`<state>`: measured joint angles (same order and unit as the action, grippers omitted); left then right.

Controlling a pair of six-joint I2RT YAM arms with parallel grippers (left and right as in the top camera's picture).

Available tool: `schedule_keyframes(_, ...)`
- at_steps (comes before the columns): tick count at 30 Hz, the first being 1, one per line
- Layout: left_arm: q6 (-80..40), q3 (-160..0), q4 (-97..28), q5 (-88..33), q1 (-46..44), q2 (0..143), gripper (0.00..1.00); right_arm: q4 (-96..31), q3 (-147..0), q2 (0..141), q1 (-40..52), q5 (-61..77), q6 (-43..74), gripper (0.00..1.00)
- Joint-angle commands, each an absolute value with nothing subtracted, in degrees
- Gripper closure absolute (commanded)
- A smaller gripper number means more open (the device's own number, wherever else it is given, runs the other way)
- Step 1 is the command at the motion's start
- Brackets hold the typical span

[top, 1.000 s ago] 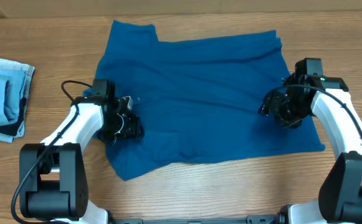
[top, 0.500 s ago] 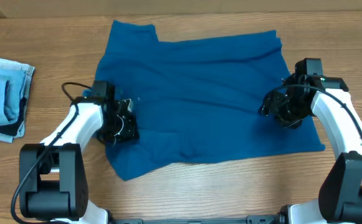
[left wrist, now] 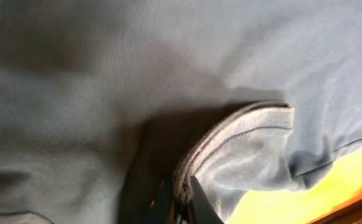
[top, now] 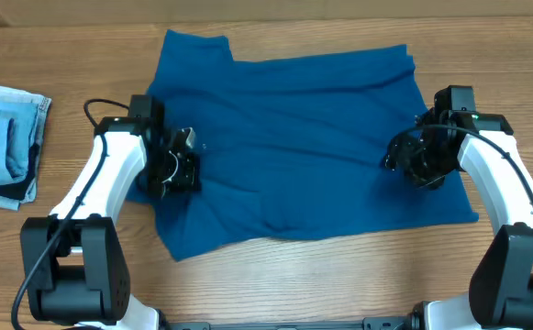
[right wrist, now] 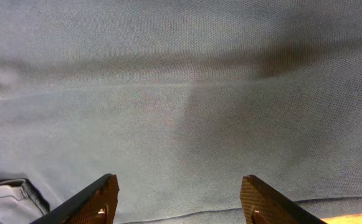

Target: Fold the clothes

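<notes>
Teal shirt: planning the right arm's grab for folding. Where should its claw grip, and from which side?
Probably the shirt by its near right corner, from the right: it lies flat, so only the free edge gives the open right claw a lip.

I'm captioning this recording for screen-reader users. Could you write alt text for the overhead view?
A teal-blue shirt lies spread on a wooden table, with the left gripper shut on its left edge and the right gripper open at its right side. A folded pale blue denim stack sits on the table off to the left of the shirt.
</notes>
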<state>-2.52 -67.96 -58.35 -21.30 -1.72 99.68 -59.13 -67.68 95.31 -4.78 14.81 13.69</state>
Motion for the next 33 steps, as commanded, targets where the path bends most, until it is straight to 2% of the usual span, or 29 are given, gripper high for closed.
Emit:
schedule_keyframes(1, 1.0, -75.0, -60.6, -21.9, -1.4, 98.1, 0.96, -58.8, -67.4, 94.6, -4.5, 15.1, 13.6, 0.33)
schedule_keyframes(6, 3.7, -84.6, -63.1, -21.3, -1.4, 98.1, 0.94, -58.6, -67.4, 94.6, -4.5, 15.1, 13.6, 0.33)
schedule_keyframes(9, 4.6, -84.9, -62.3, -18.4, -1.4, 98.1, 0.92, -58.6, -67.4, 94.6, -4.5, 15.1, 13.6, 0.33)
schedule_keyframes(17, 4.8, -84.9, -52.4, -11.4, -1.4, 101.1, 0.89, -58.7, -67.4, 94.6, -4.5, 15.1, 13.6, 0.33)
schedule_keyframes(18, 4.8, -84.9, -52.0, -11.5, -1.4, 101.8, 0.86, -58.8, -67.4, 94.6, -4.5, 15.1, 13.6, 0.33)
schedule_keyframes(20, 4.8, -84.9, -52.6, -11.5, -1.4, 103.1, 0.72, -58.9, -67.4, 94.6, -4.5, 15.1, 13.6, 0.33)
schedule_keyframes(22, 4.7, -84.9, -54.5, -11.4, -1.4, 104.5, 0.53, -58.9, -67.4, 94.6, -4.5, 15.1, 13.6, 0.33)
schedule_keyframes(24, 4.5, -85.0, -56.1, -9.5, -1.1, 104.4, 0.50, -58.8, -67.4, 94.6, -4.5, 15.1, 13.6, 0.33)
schedule_keyframes(30, 1.5, -89.3, -66.9, -7.9, 2.9, 104.1, 0.52, -58.9, -67.4, 94.6, -4.6, 13.7, 13.5, 0.31)
schedule_keyframes(31, 1.5, -89.6, -69.1, -9.5, 3.5, 104.1, 0.51, -58.9, -67.4, 94.6, -4.6, 12.4, 13.8, 0.25)
schedule_keyframes(33, 1.7, -89.6, -71.4, -10.5, 3.9, 104.1, 0.51, -58.2, -67.4, 94.6, -5.2, 11.0, 15.6, 0.20)
